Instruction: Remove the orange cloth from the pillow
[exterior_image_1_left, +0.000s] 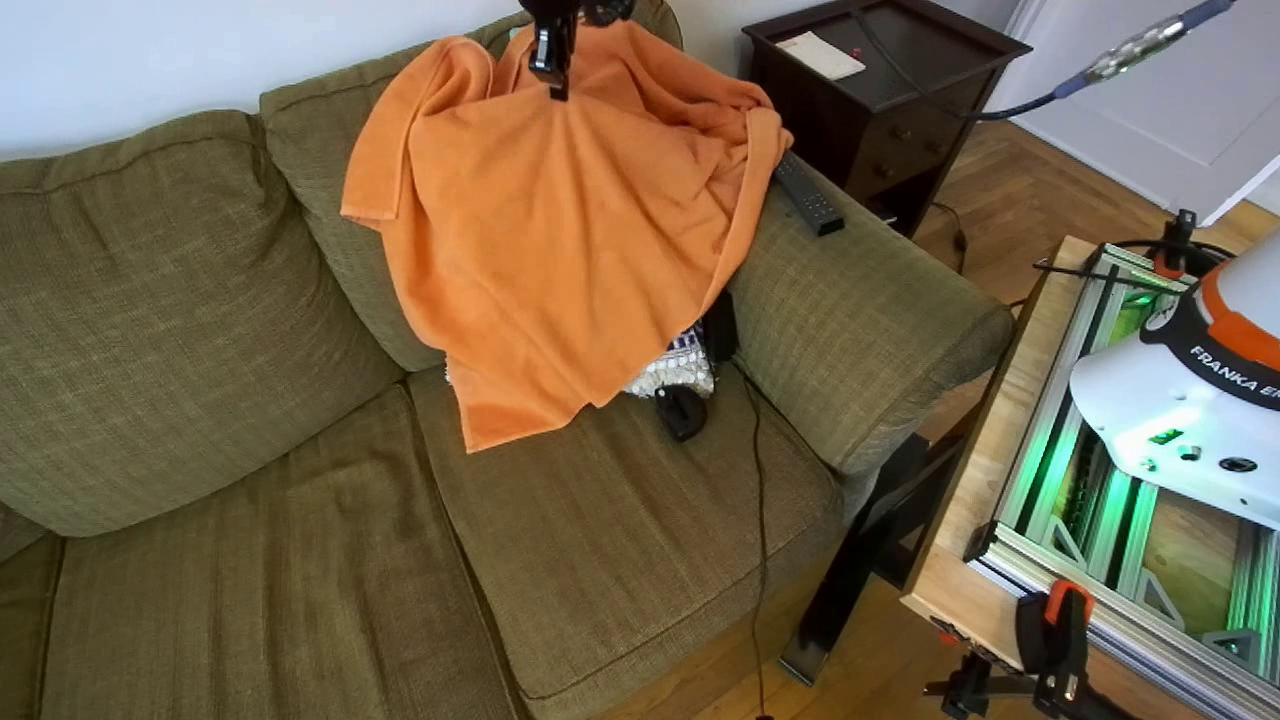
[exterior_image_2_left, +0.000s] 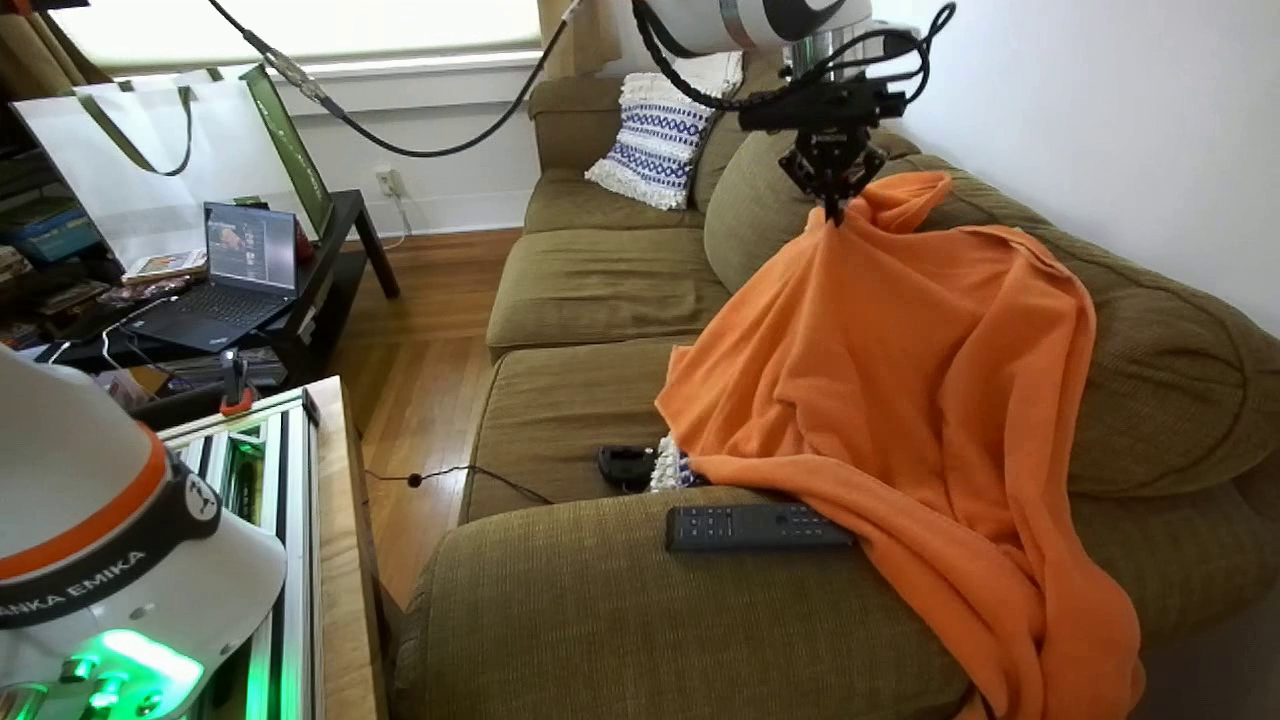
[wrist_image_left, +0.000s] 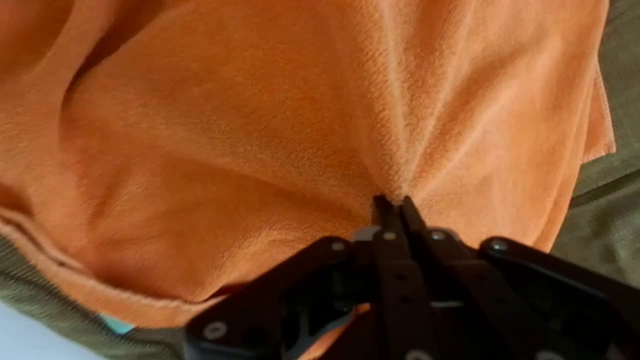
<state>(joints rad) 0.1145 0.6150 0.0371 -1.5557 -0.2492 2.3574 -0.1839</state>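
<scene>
The orange cloth (exterior_image_1_left: 560, 230) drapes over the couch's end in both exterior views (exterior_image_2_left: 880, 340) and fills much of the wrist view (wrist_image_left: 240, 125). My gripper (exterior_image_1_left: 557, 88) is shut on a pinch of it near the couch back. Folds fan out from the fingertips in the wrist view (wrist_image_left: 392, 200). In an exterior view the gripper (exterior_image_2_left: 833, 215) holds the cloth up in a peak. The pillow (exterior_image_1_left: 683, 365) is mostly hidden under the cloth. Only a white, fringed, navy-patterned lower corner shows, also in an exterior view (exterior_image_2_left: 665, 467).
A remote (exterior_image_1_left: 808, 195) lies on the couch arm (exterior_image_1_left: 860, 290) beside the cloth. A small black object (exterior_image_1_left: 682, 412) with a cable sits by the pillow corner. A dark side table (exterior_image_1_left: 890, 60) stands behind the arm. A similar patterned pillow (exterior_image_2_left: 655, 140) stands at the couch's far end.
</scene>
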